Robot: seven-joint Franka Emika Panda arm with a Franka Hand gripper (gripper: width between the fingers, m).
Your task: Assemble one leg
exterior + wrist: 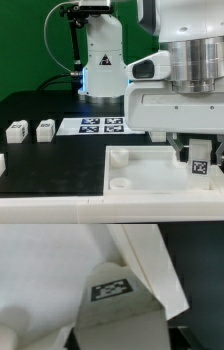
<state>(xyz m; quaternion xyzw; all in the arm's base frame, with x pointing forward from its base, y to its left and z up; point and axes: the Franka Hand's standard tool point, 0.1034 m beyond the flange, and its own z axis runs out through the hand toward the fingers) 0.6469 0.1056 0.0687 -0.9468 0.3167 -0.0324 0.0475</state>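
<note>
My gripper (197, 150) is shut on a leg (200, 164), a white block whose black-and-white tag faces the exterior camera. It holds the leg over the right part of the large flat white tray-like piece (125, 160). In the wrist view the leg (120, 314) fills the middle between my dark fingers (72, 339), and its tag shows. The tray's flat face (40, 269) and its raised rim (150, 263) lie behind the leg. Whether the leg touches the tray is hidden. Two more legs (15, 130) (44, 128) stand on the black table on the exterior view's left.
The marker board (101, 124) lies on the table behind the tray. The robot's base (100, 60) stands at the back. Another white part (2, 160) shows at the exterior view's left edge. A round socket (120, 183) sits in the tray's near left corner.
</note>
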